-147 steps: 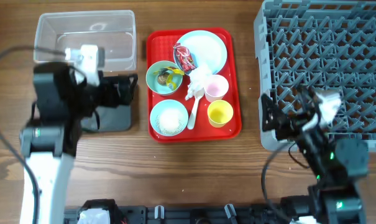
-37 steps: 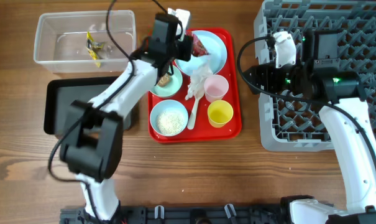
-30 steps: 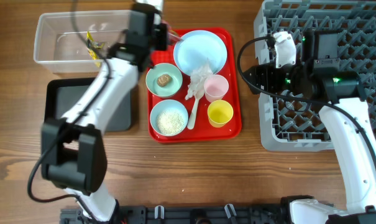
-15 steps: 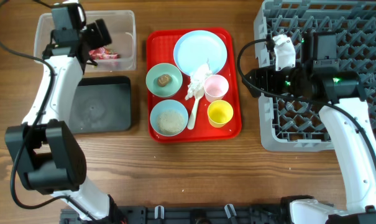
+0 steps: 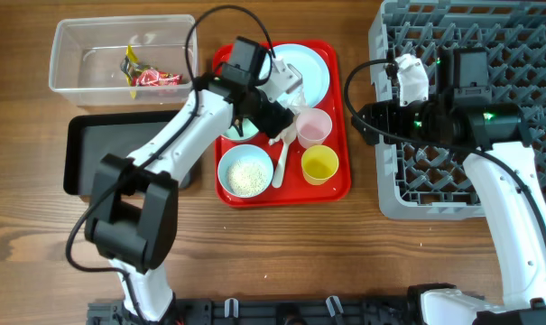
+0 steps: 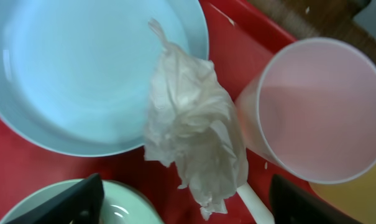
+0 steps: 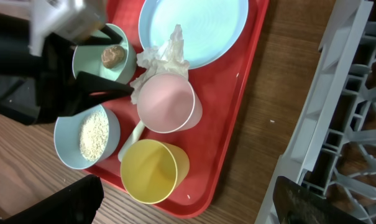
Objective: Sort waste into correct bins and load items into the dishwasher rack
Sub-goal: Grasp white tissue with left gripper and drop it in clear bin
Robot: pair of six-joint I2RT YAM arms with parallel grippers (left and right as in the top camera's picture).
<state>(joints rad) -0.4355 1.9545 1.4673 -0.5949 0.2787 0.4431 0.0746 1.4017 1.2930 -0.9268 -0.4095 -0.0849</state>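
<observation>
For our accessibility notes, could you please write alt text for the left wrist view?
A crumpled white tissue lies on a red tray, draped over the rim of a pale blue plate and beside a pink cup. The left fingers are spread open on either side of its lower end.

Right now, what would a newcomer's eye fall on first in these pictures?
The red tray at mid-table stands out, with its pink cup and yellow cup. The left arm reaches over it, jaws open above the white tissue. A big grey rack fills the right side.
</observation>
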